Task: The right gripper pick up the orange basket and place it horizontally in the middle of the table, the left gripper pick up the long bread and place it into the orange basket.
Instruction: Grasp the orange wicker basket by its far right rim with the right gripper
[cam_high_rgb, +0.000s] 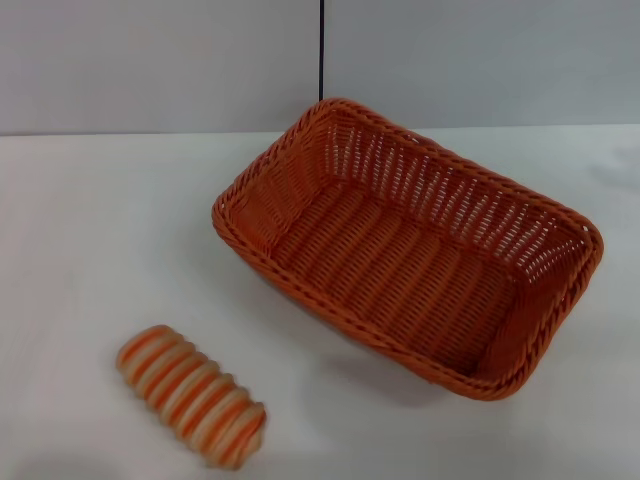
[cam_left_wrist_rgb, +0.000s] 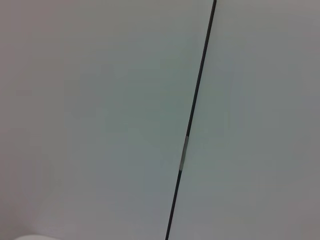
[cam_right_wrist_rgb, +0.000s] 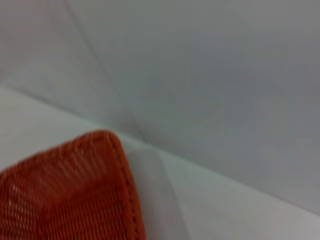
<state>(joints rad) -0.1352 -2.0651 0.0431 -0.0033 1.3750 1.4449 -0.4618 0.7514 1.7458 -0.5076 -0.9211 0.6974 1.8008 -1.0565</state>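
On white table (cam_high_rgb: 100, 220), woven basket (cam_high_rgb: 400, 250), ridged bread (cam_high_rgb: 192, 396)

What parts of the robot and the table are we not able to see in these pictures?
- Both grippers: no view shows them, so open or shut is unknown.
- Orange basket: the right wrist view shows only one blurred corner; the picture's edge cuts the rest.
- Long bread: seen only from the head.
- Left wrist view: just a wall with a dark seam.
- Table: its sides run past the head view's edges.

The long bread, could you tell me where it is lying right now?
In the head view the long bread lies on the table at the near left, apart from the orange basket.
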